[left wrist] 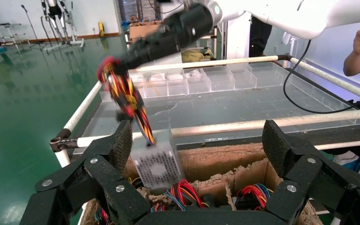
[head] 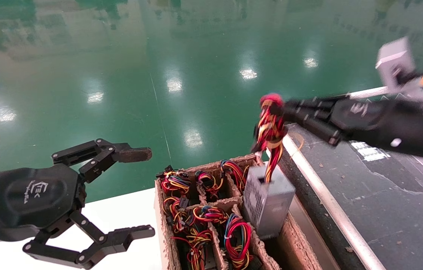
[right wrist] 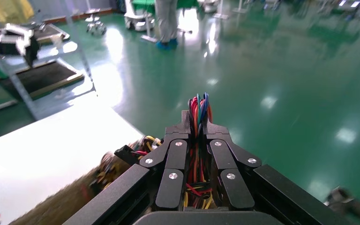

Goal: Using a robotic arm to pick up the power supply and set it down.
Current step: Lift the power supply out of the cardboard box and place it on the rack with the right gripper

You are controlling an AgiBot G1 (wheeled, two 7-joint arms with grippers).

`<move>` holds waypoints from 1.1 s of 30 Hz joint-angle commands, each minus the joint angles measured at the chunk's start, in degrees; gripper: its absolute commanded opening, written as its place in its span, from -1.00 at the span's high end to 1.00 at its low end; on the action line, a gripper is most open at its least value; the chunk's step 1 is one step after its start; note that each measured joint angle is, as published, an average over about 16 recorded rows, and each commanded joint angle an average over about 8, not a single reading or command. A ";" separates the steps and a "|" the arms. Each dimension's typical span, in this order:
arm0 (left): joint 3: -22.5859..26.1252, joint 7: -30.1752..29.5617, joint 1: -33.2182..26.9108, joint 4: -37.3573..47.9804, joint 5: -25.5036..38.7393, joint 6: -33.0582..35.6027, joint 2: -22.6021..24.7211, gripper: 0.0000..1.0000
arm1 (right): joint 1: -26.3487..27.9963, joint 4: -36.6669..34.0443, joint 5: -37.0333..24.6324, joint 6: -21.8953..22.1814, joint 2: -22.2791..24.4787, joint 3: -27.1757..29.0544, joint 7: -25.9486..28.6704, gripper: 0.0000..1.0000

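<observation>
Power supply (head: 269, 204) base behind carton wall; neighbouring wire bundles' (head: 211, 215) boxes hidden

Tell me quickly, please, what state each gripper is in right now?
Left gripper: open, empty, beside the cardboard crate.
Right gripper: closed on the wire bundle of the power supply, lifted partly out of the crate.

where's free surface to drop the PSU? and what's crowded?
Right claw holds the power supply by its wire bundle, above the cardboard crate. Free: the dark belt past the metal rail, and the white tabletop between crate and open left claw. Crowded: crate cells, packed with wire bundles.
</observation>
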 commanded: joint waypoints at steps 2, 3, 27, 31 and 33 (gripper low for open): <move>0.00 0.00 0.00 0.00 0.00 0.00 0.00 -1.00 | 1.75 -0.98 0.63 0.16 0.49 0.93 -0.37 1.00; 0.00 0.00 0.00 0.00 0.00 0.00 0.00 -1.00 | 2.50 -1.52 0.64 0.25 0.56 1.16 -0.62 1.00; 0.01 0.00 0.00 0.00 0.00 0.00 0.00 -1.00 | 20.85 -31.84 -9.82 3.53 -2.80 -1.11 -19.20 1.00; 0.01 0.00 0.00 0.00 0.00 0.00 0.00 -1.00 | 22.14 -35.98 -11.27 3.08 -2.78 -1.90 -21.92 1.00; 0.01 0.00 0.00 0.00 -0.01 0.00 0.00 -1.00 | 22.61 -37.75 -11.88 2.72 -2.91 -2.28 -23.04 1.00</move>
